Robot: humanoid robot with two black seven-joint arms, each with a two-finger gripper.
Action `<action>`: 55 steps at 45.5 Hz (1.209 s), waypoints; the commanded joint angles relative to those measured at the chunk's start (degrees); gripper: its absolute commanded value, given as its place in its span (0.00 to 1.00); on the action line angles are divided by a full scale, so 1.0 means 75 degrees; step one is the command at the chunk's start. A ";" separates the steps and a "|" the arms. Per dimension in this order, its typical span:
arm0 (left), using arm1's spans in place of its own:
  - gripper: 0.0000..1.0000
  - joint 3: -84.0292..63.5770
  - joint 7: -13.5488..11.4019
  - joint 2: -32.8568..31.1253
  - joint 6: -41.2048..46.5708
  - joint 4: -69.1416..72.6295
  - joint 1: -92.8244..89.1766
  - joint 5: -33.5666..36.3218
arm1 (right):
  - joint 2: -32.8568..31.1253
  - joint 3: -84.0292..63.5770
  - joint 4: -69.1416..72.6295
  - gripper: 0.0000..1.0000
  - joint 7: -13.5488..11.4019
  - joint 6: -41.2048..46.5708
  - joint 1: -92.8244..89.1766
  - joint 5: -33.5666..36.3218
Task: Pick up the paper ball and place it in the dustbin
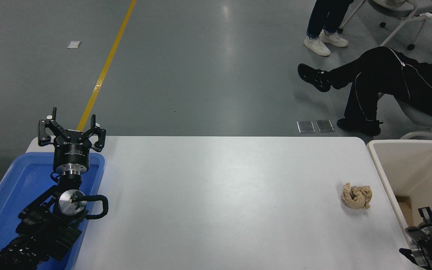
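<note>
The paper ball (357,195), a tan wrinkled wad, lies on the white table (219,195) near its right edge. The cream dustbin (383,173) stands just right of the table, its near wall a short way from the ball. My right gripper (428,228) shows only in part at the lower right corner, over the dustbin's near end, below and right of the ball and apart from it. My left gripper (71,125) is parked at the lower left above the blue tray, open and empty.
A shallow blue tray (9,195) sits at the table's left end under my left arm. A seated person's legs (381,78) and another person's feet (324,39) are on the floor beyond the table's far right.
</note>
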 commanded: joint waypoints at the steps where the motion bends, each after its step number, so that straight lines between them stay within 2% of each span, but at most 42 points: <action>1: 0.99 -0.0057 0.0024 -0.0031 0.0000 -0.0002 0.0012 0.0026 | -0.0015 0.0017 -0.0003 0.00 -0.0005 -0.0013 -0.0062 0.0028; 20: 0.99 -0.0044 0.0013 -0.0007 0.0000 -0.0002 -0.0011 0.0015 | -0.0050 -0.0006 -0.0003 0.00 0.0007 0.0010 0.0078 0.0028; 23: 0.99 -0.0044 0.0013 -0.0007 0.0000 -0.0002 -0.0011 0.0015 | -0.0050 -0.0006 -0.0003 0.07 -0.0005 0.0010 0.0195 0.0028; 28: 0.99 -0.0044 0.0013 -0.0007 0.0000 -0.0002 -0.0011 0.0015 | -0.0050 -0.0018 -0.0003 0.08 -0.0005 0.0022 0.0242 0.0028; 30: 0.99 -0.0044 0.0013 -0.0007 0.0000 -0.0002 -0.0011 0.0015 | -0.0061 -0.0006 -0.0014 0.16 -0.0005 0.0022 0.0289 0.0028; 34: 0.99 -0.0044 0.0013 -0.0007 0.0000 -0.0002 -0.0011 0.0015 | -0.0062 -0.0006 -0.0015 0.47 -0.0005 -0.0001 0.0429 0.0040; 39: 0.99 -0.0044 0.0013 -0.0007 0.0000 -0.0002 -0.0011 0.0027 | -0.0073 0.0006 -0.0026 0.69 -0.0016 -0.0001 0.0523 0.0040; 43: 0.99 -0.0044 0.0013 -0.0007 0.0000 -0.0002 -0.0011 0.0015 | -0.0283 -0.0006 0.0008 0.76 -0.0017 0.0022 0.0524 0.0028; 44: 0.99 -0.0044 0.0013 -0.0007 0.0000 -0.0002 -0.0011 0.0015 | -0.0563 -0.0029 0.0044 0.83 -0.0005 0.0115 0.0535 0.0017; 50: 0.99 -0.0044 0.0013 0.0005 0.0000 0.0009 0.0001 0.0015 | -0.0788 -0.0345 0.0103 0.97 0.0007 0.0221 0.0663 -0.0030; 55: 0.99 -0.0044 0.0013 0.0005 0.0000 -0.0002 0.0001 0.0015 | -0.0835 -0.0744 0.0173 0.98 0.0007 0.0338 0.1062 -0.0030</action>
